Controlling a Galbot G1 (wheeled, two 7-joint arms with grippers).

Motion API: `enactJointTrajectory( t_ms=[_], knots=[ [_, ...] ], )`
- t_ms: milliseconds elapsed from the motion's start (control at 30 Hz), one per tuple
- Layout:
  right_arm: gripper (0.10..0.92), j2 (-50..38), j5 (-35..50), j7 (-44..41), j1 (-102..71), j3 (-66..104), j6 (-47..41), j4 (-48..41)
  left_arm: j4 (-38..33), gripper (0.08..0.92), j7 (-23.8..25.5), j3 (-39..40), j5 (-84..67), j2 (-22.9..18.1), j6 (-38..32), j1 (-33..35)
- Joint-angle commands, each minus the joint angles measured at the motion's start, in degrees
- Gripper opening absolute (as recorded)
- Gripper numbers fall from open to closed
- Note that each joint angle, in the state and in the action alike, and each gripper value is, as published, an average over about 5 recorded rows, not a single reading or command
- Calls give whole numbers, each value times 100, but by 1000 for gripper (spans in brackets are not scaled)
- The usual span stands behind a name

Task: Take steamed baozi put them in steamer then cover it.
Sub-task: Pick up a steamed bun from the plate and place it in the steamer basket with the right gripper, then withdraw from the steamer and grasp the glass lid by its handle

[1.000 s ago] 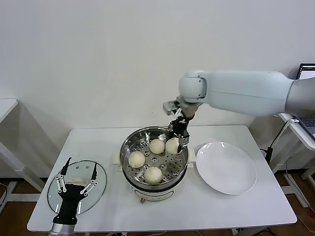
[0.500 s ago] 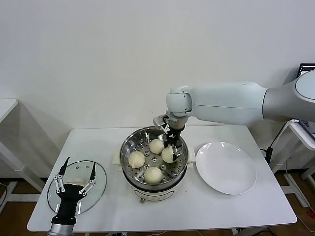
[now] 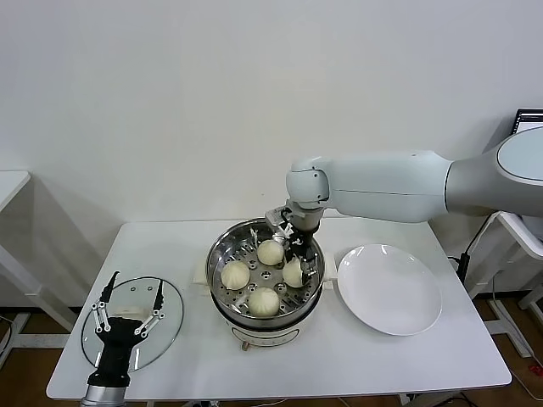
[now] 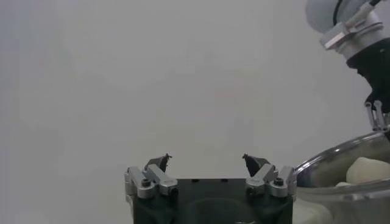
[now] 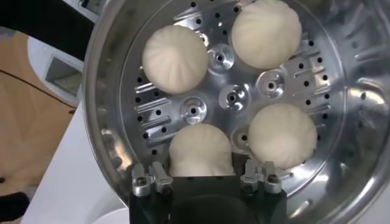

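Fourth baozi (image 5: pixel 200 150) sits between right tool (image 5: pixel 204 176) fingers.

A white table (image 3: pixel 365 356) stands against a plain white wall (image 3: pixel 212 102). A round white plate (image 3: pixel 390 290) lies flat on the table toward its right edge, bare, about midway between the front edge and the back. Past the right edge, the corner of a laptop (image 3: pixel 530 123) shows on a second white surface, and a black cable (image 3: pixel 479 242) hangs down beside it toward the floor. Past the left edge, the corner of another white table (image 3: pixel 10 185) comes into view, with white legs (image 3: pixel 25 280) slanting down beneath it to a brown floor
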Motion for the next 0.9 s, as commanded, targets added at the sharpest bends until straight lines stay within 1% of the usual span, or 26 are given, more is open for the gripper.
enactJointTrajectory(
  t_ms=[33, 167, 300, 433, 533, 600, 667, 733, 800, 867, 900],
  knots=[
    [754, 6, -36, -64, -40, 39, 23, 12, 15, 823, 9, -8, -2, -3, -3, -5],
    [815, -64, -32, -57, -40, 117, 29, 52, 24, 823, 10, -4, -2, -9, 4, -21],
    [822, -233, -27, -33, -62, 365, 35, 95, 20, 823, 9, -2, 1, -9, 22, -29],
    [823, -571, 19, 37, -185, 1026, 91, 124, 49, 823, 8, -11, 32, 3, 62, -65],
    [823, -935, 98, 446, -291, 1588, 380, 214, 119, 823, -24, -25, 173, 14, 99, -132],
    [823, -1203, 160, 1085, -378, 1870, 666, 318, 191, 823, -90, -42, 373, 28, 132, -197],
    [823, -1478, 280, 2095, -508, 2086, 967, 442, 280, 823, -232, -66, 682, 54, 210, -281],
    [823, -1734, 403, 3527, -703, 2247, 1274, 566, 361, 823, -374, -91, 967, 88, 336, -361],
    [823, -1976, 428, 5257, -1067, 2473, 1641, 660, 444, 823, -494, -113, 1250, 132, 481, -444],
    [823, -2196, 347, 6500, -1546, 2855, 1952, 724, 517, 823, -577, -134, 1487, 182, 648, -511],
    [823, -2318, 287, 6966, -1846, 3150, 2071, 763, 553, 823, -621, -139, 1593, 208, 733, -541]
  ],
)
